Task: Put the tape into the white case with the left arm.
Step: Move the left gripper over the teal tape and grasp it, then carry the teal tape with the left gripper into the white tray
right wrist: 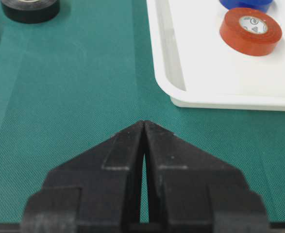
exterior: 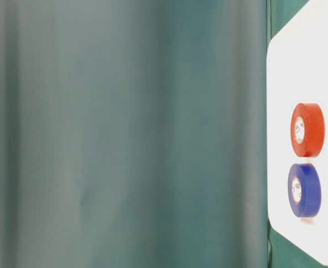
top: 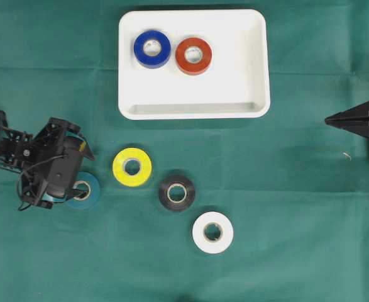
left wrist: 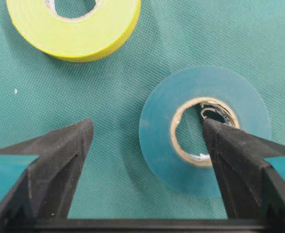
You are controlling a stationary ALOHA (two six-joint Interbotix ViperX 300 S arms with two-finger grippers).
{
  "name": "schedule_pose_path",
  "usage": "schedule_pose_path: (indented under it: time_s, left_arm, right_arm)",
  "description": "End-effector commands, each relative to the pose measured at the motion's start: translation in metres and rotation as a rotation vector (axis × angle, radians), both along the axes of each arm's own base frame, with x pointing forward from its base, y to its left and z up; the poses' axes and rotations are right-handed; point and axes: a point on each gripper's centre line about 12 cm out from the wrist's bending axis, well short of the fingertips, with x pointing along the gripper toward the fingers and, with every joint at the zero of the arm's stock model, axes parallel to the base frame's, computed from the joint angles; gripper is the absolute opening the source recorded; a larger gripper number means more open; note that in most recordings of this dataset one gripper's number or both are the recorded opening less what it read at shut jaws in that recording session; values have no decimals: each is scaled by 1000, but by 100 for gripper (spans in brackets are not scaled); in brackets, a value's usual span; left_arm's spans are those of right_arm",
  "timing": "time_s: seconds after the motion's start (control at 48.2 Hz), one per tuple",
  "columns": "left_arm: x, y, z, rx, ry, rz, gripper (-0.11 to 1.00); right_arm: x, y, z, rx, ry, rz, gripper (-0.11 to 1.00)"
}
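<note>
While the left gripper (left wrist: 147, 136) is lowered over the teal tape roll (left wrist: 205, 131) with its jaws spread wide, one fingertip (left wrist: 215, 131) is seen inside the roll's cardboard core and the other on the green cloth (left wrist: 108, 97) outside its rim, nothing yet being clamped. The yellow roll (left wrist: 74, 29) is found at two o'clock from the teal roll. The white case (top: 247, 107), at about one o'clock in the overhead view, is occupied by a blue roll (top: 152, 48) and a red roll (top: 193, 55), and the right gripper (right wrist: 144, 124) is held closed.

Woven matt cloth (left wrist: 132, 87), glossy plastic case (right wrist: 205, 73)
</note>
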Motion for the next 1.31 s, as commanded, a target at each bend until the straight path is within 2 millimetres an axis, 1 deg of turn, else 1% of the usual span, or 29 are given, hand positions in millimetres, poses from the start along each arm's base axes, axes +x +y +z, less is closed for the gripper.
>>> schedule_pose_path:
  time_s: [0.0, 0.249, 0.332, 0.374, 0.415, 0.54, 0.602, 0.913, 1.038, 1.287]
  left_arm:
    - [7, -3, 3, -2, -18, -5, 92]
    - [15, -4, -1, 2, -4, -7, 91]
    - [15, -4, -1, 2, -4, -7, 87]
    - [15, -5, 0, 0, -8, -5, 81]
    - [15, -4, 0, 0, -8, -5, 72]
    - [16, -5, 4, -9, -18, 3, 36]
    - [16, -5, 5, -10, -21, 3, 23]
    - [16, -5, 6, -13, -21, 7, 23]
    - [19, -6, 9, -16, -25, 9, 23]
    - [33, -9, 23, -33, 3, 37, 23]
  right_arm:
    - [2, 0, 5, -4, -17, 0, -9]
    - [2, 0, 4, -2, -15, 0, -9]
    - [2, 0, 4, -4, -15, 0, -9]
    - [2, 0, 5, -4, -17, 0, -9]
    - [2, 0, 5, -3, -17, 0, -9]
    - [2, 0, 4, -4, -15, 0, -9]
    - [2, 0, 5, -4, -17, 0, -9]
    - [2, 0, 4, -4, -15, 0, -9]
    - [2, 0, 5, -4, -17, 0, -9]
    - [2, 0, 4, -4, -15, 0, -9]
